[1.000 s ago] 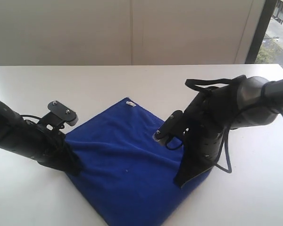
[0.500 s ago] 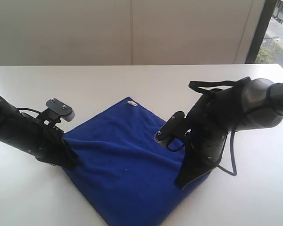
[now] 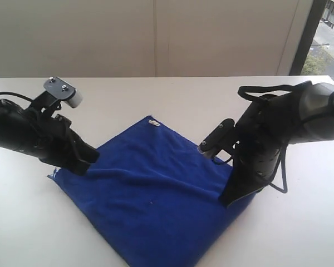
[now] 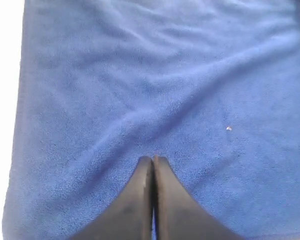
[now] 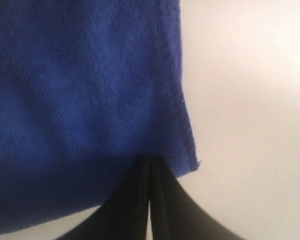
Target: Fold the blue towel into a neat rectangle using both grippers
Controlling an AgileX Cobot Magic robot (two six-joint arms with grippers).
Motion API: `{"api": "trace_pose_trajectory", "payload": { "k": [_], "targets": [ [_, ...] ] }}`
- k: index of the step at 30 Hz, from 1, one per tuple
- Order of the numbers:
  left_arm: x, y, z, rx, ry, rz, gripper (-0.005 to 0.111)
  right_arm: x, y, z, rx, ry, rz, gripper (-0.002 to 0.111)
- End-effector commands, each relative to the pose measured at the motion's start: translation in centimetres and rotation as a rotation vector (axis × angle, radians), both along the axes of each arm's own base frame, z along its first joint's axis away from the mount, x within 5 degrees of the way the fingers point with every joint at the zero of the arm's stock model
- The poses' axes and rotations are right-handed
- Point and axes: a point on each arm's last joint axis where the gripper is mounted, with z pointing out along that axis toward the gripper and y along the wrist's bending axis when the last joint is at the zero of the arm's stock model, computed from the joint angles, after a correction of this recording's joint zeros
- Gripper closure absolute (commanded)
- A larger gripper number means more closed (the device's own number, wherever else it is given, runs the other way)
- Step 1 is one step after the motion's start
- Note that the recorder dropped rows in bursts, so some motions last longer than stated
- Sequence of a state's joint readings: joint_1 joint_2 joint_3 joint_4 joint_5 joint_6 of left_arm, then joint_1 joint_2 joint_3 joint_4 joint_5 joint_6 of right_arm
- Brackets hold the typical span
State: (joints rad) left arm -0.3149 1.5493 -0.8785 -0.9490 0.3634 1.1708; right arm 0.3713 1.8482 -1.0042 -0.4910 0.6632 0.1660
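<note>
White table [image 3: 172, 97] with a blue towel [image 3: 150, 194] flat on it.

The place looked like a robotics lab or test room, possibly in an office building. 2 black robot arms with cabling, the left arm [image 3: 22, 133] and the right arm [image 3: 300, 119], were stationed over a plain white table [image 3: 156, 94] that carried a blue towel [image 3: 150, 189]. Behind it stood a bare off-white panelled wall [image 3: 100, 39] with vertical seams. At the right edge a dark-framed window [image 3: 329, 33] showed daylight, greenery and pavement outside.
</note>
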Motion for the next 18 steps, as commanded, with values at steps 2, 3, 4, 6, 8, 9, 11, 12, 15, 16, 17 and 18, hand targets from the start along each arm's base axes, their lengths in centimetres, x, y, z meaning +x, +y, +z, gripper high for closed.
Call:
{"api": "trace_pose_trajectory", "payload": {
  "k": [2,3,4,6,8,9,11,12,15,16,17,18],
  "targets": [
    [-0.8,0.0,1.9,-0.045,-0.031,-0.002,0.107,-0.7,-0.4,-0.6,-0.012,0.057,-0.032,0.108],
    [-0.9,0.0,2.1,-0.049,-0.034,-0.006,0.107,-1.0,-0.5,-0.8,-0.016,0.071,-0.038,0.108],
    [-0.9,0.0,2.2,-0.05,-0.035,-0.005,0.107,-1.2,-0.5,-1.0,-0.012,0.081,-0.045,0.108],
    [-1.0,0.0,2.3,-0.055,-0.033,-0.01,0.107,-1.8,-0.5,-1.4,-0.012,0.11,-0.057,0.108],
    [-1.1,0.0,2.4,-0.058,-0.03,-0.017,0.107,-2.3,-0.5,-1.7,-0.013,0.13,-0.058,0.108],
    [-1.1,0.0,2.4,-0.058,-0.03,-0.017,0.107,-2.8,-0.4,-2.0,-0.018,0.144,-0.053,0.108],
    [-1.2,0.0,2.5,-0.06,-0.031,-0.018,0.107,-3.3,0.0,-2.3,-0.025,0.157,-0.036,0.108],
    [-1.2,0.0,2.5,-0.061,-0.032,-0.02,0.107,-3.4,0.2,-2.2,-0.029,0.155,-0.023,0.108],
    [-1.2,0.0,2.5,-0.061,-0.032,-0.02,0.107,-3.6,0.7,-0.8,-0.012,0.107,0.0,0.108],
    [-1.2,0.0,2.5,-0.061,-0.031,-0.021,0.107,-3.6,0.7,-0.2,-0.003,0.088,0.001,0.108],
    [-1.2,0.0,2.5,-0.061,-0.031,-0.021,0.107,-3.6,0.7,0.6,0.014,0.058,0.004,0.108],
    [-1.2,0.0,2.5,-0.061,-0.031,-0.021,0.107,-3.6,0.8,1.3,0.026,0.028,0.013,0.108]
  ]
}}
